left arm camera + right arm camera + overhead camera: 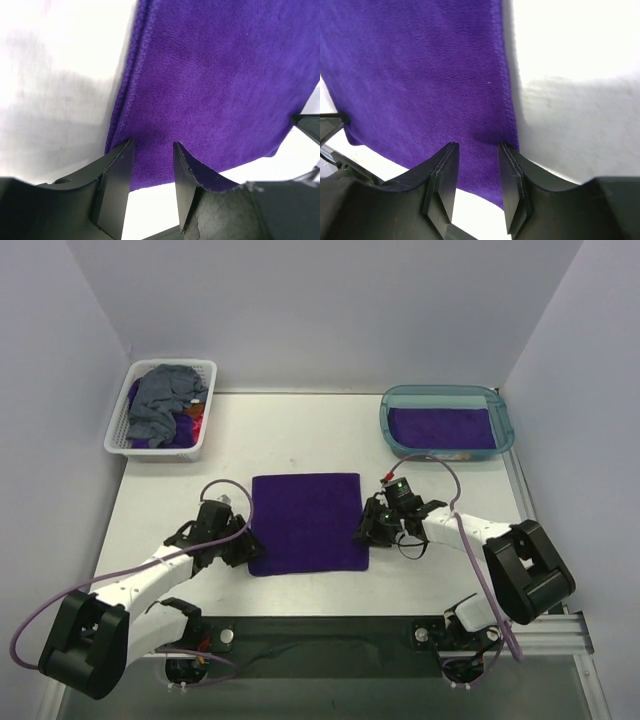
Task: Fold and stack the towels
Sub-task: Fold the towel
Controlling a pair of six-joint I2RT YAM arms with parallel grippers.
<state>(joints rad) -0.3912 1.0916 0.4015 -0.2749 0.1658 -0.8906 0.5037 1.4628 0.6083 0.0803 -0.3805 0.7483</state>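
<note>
A deep purple towel [305,523] lies flat in the middle of the table. My left gripper [243,545] is low at its near left corner. In the left wrist view the gripper [153,145] has its jaws apart, their tips resting on the towel [220,80] just inside its left hem. My right gripper [368,533] is at the right edge. The right wrist view shows that gripper [477,146] open too, its tips on the towel [420,75] beside the right hem. Neither gripper has cloth pinched.
A white lattice basket [118,447] at the back left holds a crumpled blue-grey towel [162,400] over purple and pink cloth. A teal tub [506,430] at the back right holds a folded purple towel [442,427]. Cables loop beside both arms.
</note>
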